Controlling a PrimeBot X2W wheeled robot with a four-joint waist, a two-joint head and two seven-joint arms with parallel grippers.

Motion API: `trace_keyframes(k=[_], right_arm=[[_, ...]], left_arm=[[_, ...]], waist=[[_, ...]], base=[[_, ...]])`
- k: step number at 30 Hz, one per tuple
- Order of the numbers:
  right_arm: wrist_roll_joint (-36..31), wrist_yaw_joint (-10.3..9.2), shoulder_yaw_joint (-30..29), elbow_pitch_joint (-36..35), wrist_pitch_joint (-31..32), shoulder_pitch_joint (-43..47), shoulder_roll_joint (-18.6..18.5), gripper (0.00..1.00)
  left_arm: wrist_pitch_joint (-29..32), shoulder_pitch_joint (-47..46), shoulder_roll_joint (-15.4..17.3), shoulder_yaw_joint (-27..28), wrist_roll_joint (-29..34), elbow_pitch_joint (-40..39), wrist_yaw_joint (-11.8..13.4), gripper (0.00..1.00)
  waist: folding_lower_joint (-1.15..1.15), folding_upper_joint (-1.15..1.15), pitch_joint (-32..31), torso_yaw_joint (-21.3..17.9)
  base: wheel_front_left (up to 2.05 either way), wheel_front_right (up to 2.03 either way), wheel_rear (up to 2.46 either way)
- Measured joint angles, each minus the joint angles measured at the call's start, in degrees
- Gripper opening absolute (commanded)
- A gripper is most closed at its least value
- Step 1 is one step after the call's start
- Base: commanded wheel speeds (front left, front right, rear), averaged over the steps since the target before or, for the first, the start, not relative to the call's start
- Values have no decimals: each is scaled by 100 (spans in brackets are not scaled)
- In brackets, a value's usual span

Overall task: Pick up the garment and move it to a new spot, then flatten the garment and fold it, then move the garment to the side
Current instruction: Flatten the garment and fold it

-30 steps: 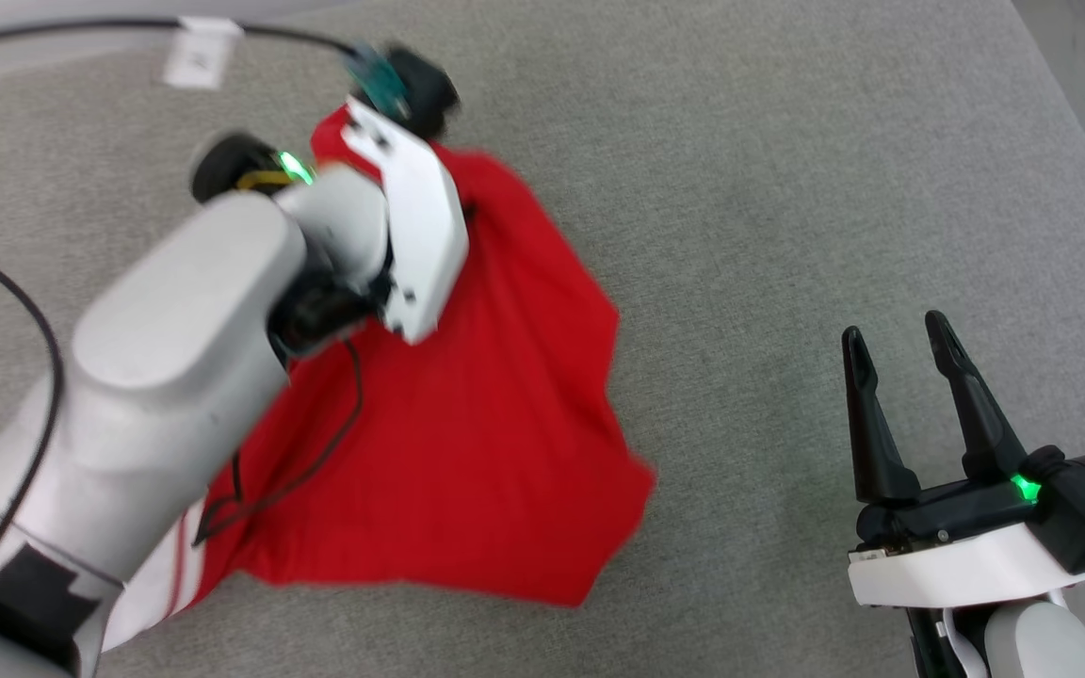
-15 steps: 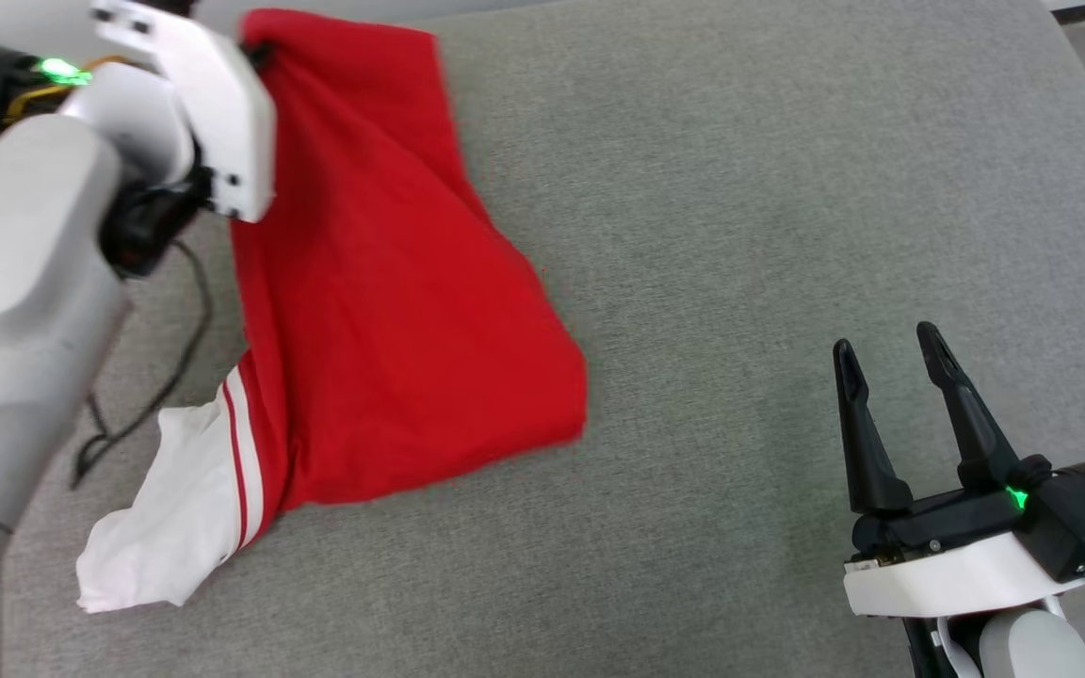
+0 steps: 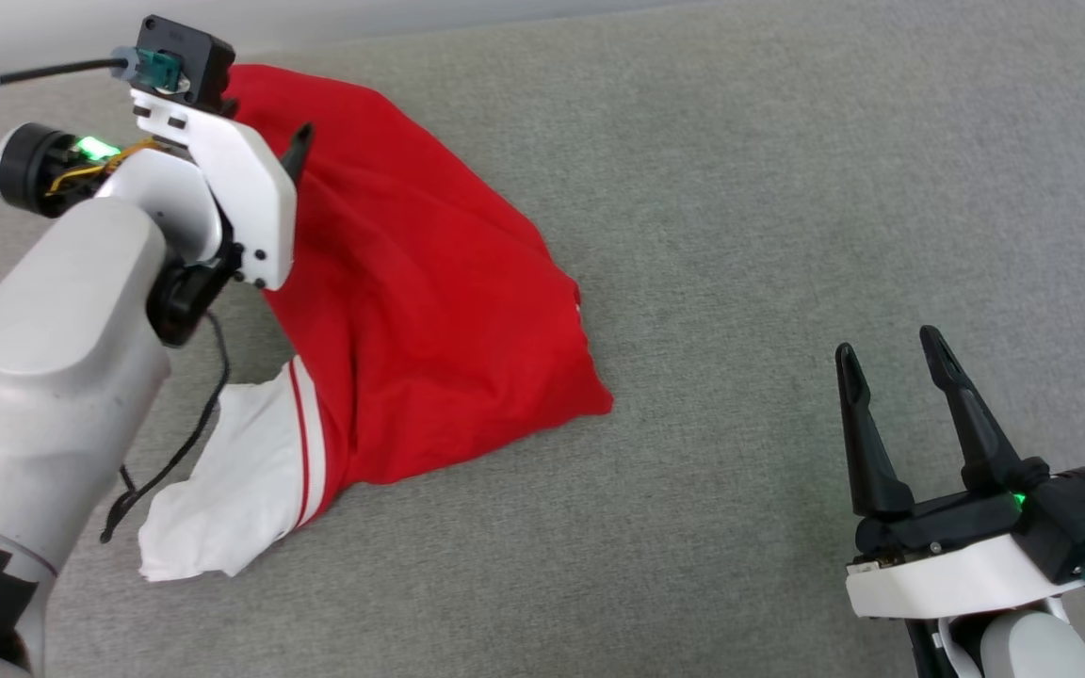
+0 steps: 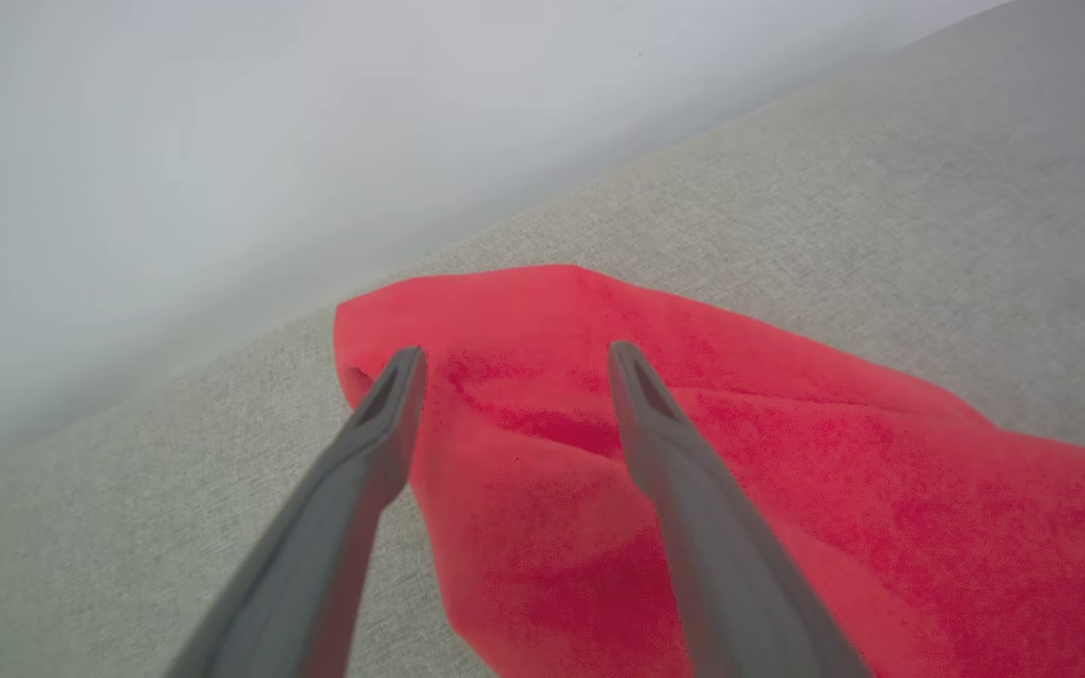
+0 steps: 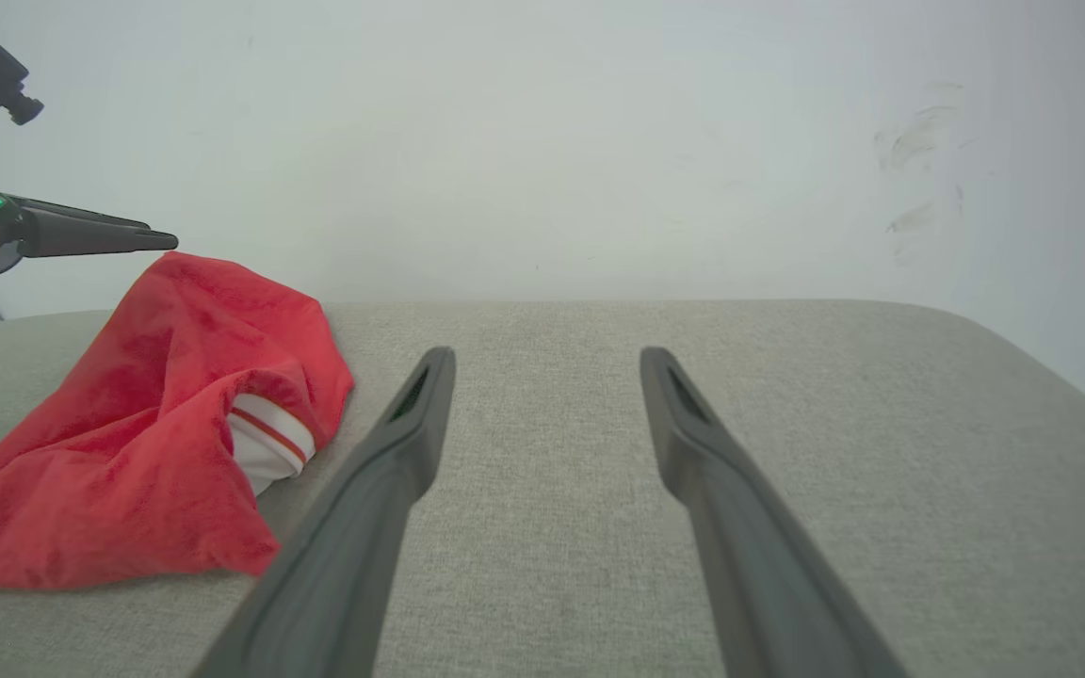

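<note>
1. Hovering my left jaws over the far end of the garment [image 3: 429,311], I am holding their two dark fingers [image 4: 382,424] spread apart, with nothing clamped between them.
2. Looking along those fingers, I am seeing the red cloth [image 4: 693,452] lying beneath both tips, its rounded far edge bunching up just past them. Whether the tips are touching it I cannot tell.
3. From the right wrist view, my left fingers [image 5: 81,231] are pointing sideways just above the highest fold of the garment [image 5: 128,443].
4. The garment is lying as a crumpled red heap on the left part of the grey fabric-covered table [image 3: 787,188], running from near the far edge back towards me.
5. A white sleeve [image 3: 232,499] with red stripes is trailing out of the heap's near left end and is resting flat on the table.
6. A striped white cuff [image 5: 265,438] is peeking out from under a red fold on the side facing my right arm.
7. My right jaws are standing wide apart at the near right, fingers [image 3: 867,433] pointing away from me over bare table [image 5: 552,565], gripping nothing and well apart from the garment.
8. A black cable [image 3: 175,443] is hanging from my left forearm [image 3: 53,348] and is lying beside the white sleeve.
9. A pale wall [image 5: 599,141] is rising behind the table's far edge.
</note>
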Motion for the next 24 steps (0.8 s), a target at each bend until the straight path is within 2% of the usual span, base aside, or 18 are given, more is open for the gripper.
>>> trace_keyframes(k=[7,11,14,19,24], right_arm=[[-129,0,-214,8,0,7,0,100],[-170,0,-402,19,0,126,0,100],[-193,0,-480,11,-1,208,-1,100],[-226,0,-606,-8,0,351,0,100],[-227,0,-623,-52,0,391,2,100]], left_arm=[[-1552,242,-143,296,-11,-328,-41,100],[-2339,620,-135,363,90,-732,83,100],[-2588,1067,-76,486,172,-1191,307,100],[-2653,2037,151,903,794,-2449,1002,100],[-2668,3524,119,1383,1081,-3454,1404,100]], waist=[[0,0,-256,227],[0,0,-477,425],[0,0,-652,603],[-1,0,-893,948],[-1,0,-1064,1242]], base=[[0,0,0],[0,0,0],[0,0,0],[0,0,0],[0,0,0]])
